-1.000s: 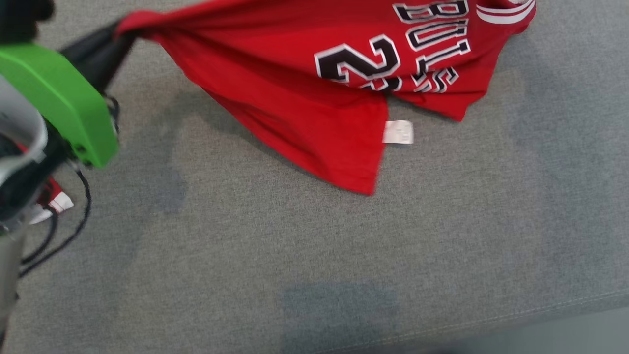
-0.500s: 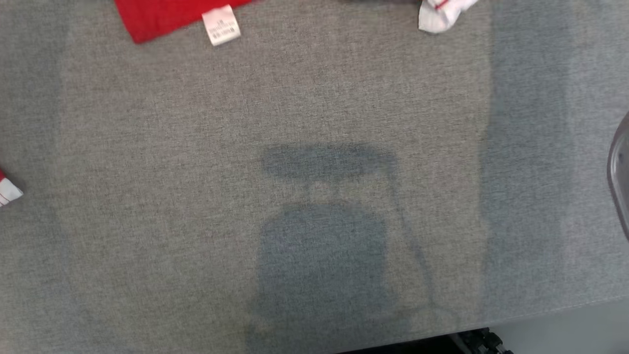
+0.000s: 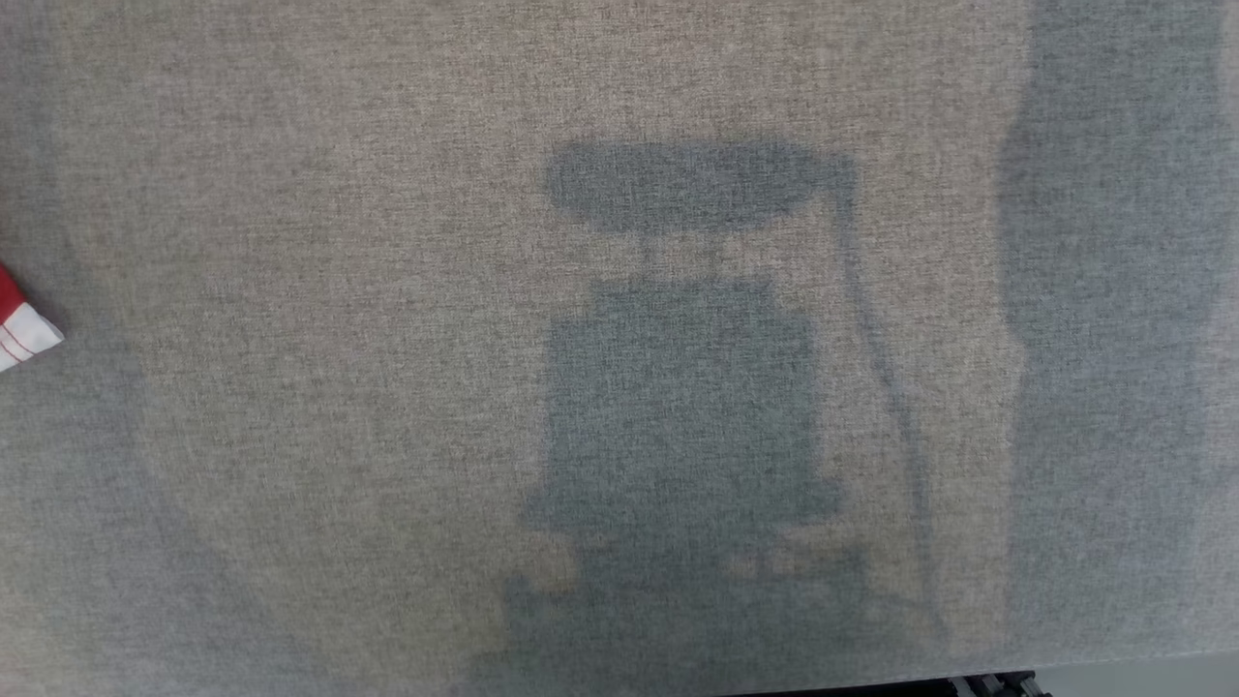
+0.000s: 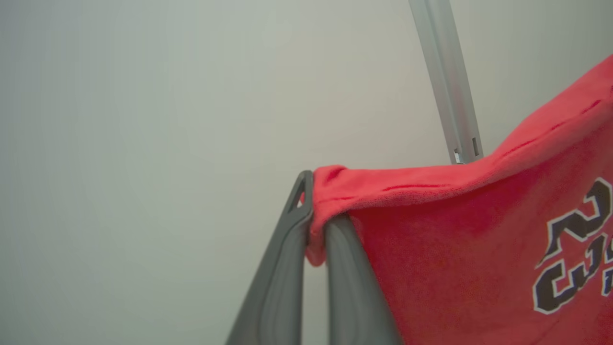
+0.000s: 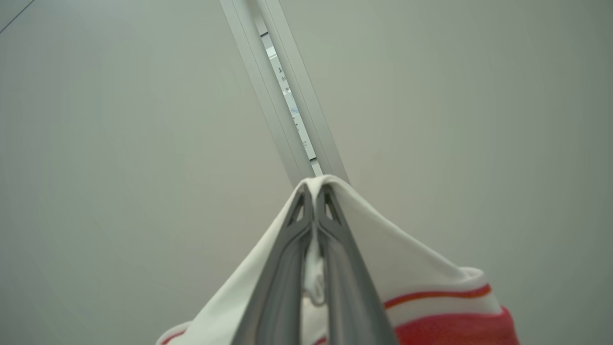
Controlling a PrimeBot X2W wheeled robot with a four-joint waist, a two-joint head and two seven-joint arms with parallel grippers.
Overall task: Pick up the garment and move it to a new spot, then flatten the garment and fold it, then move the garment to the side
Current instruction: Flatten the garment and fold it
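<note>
Left claw (image 4: 317, 223) and right claw (image 5: 314, 194) clamp thin edges of the red jersey (image 4: 455, 249), which tugging could pull free.

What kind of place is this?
Probably an indoor workroom or lab: a wide grey fabric surface, a plain pale wall or ceiling with a metal rail, and a red jersey gripped by the left pincer.
</note>
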